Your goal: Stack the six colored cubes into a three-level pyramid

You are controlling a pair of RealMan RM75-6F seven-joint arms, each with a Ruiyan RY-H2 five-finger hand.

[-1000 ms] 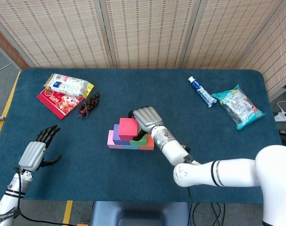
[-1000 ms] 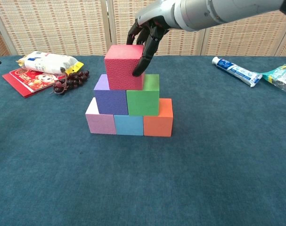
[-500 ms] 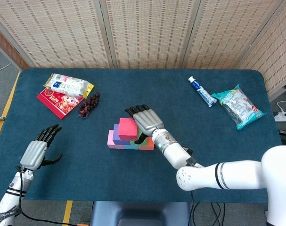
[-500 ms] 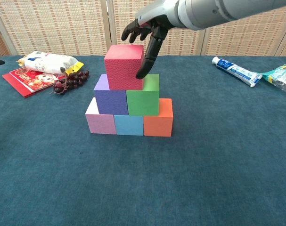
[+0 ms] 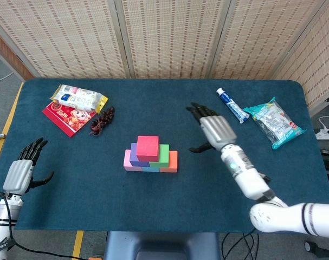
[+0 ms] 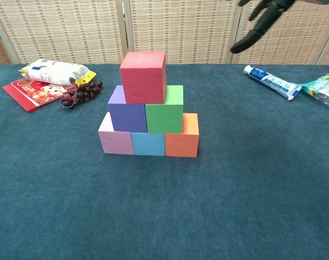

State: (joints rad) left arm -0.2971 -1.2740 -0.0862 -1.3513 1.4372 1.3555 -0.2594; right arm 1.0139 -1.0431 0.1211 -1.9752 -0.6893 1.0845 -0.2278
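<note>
fingers (image 5: 199, 110) of the right hand (image 5: 217, 131) are spread apart and hold nothing; this hand hangs over the tabletop (image 5: 153, 206) to the right of the pyramid, well apart from it, so it cannot knock the cubes. the left hand (image 5: 19, 174) is also open and empty, low at the left edge of the tabletop, out of the way. its thumb is small in the head view, so i am not fully sure how it lies.

on the dark blue tabletop the pyramid looks finished. the bottom row is the pink cube (image 6: 115, 141), the light blue cube (image 6: 148, 144) and the orange cube (image 6: 182, 142), touching side by side to give a wide base. on them sit the purple cube (image 6: 127, 116) and the green cube (image 6: 165, 116), each over a seam of the base. the red cube (image 6: 143, 77) is on top, over the seam between purple and green, a little toward the purple side, i judge.

far from the stack lie the snack packets (image 5: 77, 105) and grapes (image 5: 102, 121) at the back left, the wipes pack (image 5: 273, 122) and toothpaste tube (image 5: 232, 105) at the back right.
</note>
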